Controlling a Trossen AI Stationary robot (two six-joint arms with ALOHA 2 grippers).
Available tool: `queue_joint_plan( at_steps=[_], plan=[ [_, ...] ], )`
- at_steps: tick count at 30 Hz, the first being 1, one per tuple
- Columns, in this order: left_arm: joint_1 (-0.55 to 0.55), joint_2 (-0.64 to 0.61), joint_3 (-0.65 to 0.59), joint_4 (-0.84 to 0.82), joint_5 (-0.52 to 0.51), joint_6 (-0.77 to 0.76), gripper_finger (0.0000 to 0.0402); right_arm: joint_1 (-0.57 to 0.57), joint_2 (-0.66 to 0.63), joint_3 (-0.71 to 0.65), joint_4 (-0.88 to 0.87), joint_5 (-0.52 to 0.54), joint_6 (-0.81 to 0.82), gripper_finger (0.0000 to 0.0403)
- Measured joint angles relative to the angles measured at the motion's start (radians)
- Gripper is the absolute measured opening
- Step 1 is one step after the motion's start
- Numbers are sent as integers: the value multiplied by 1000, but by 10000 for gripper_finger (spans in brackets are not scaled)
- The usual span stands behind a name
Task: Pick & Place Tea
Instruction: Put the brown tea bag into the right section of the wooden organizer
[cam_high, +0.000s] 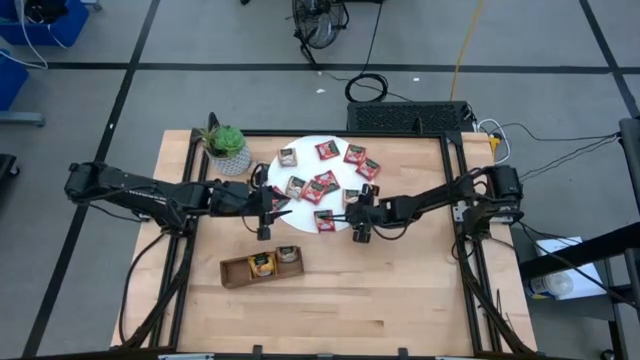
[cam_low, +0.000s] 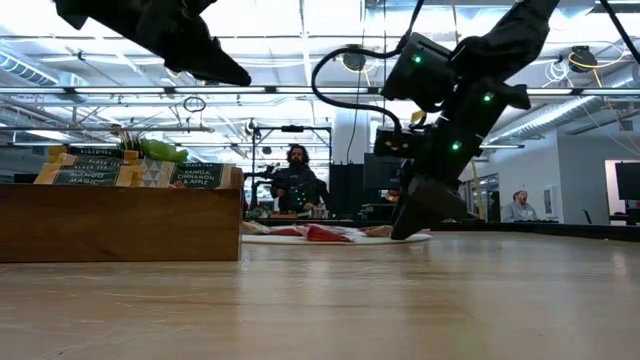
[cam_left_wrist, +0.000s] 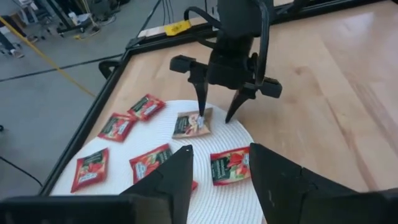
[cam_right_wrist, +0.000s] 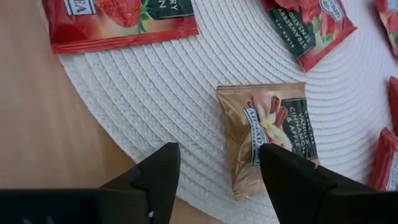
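My right gripper (cam_left_wrist: 214, 117) hovers open over a brown vanilla tea sachet (cam_right_wrist: 268, 134) near the white mat's (cam_right_wrist: 155, 93) edge, ready to pinch, while my left gripper (cam_left_wrist: 217, 168) waits open nearby.

Wooden table (cam_high: 400, 290) carries white mat (cam_high: 310, 148), tray (cam_high: 232, 272), plant (cam_high: 226, 148).

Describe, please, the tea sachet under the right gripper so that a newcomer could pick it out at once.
Start at the white round mat in the middle of the table, and go to its right edge. There the open right gripper straddles one sachet. Its neighbours are red strawberry packets; this one is brown, with a vanilla, cinnamon and apple label.
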Motion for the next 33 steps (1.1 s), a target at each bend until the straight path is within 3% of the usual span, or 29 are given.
queue_joint_plan(
  at_steps=[20,26,33],
  plan=[
    [-1,0,0,-29,8,-5,166,-83,-29,20,-46,-5,-61,175],
    [-1,0,0,-37,9,-17,166,-122,-17,20,-43,-123,-54,169],
    [-1,0,0,-38,9,-19,166,-128,12,23,-35,-128,-45,140]
  ],
)
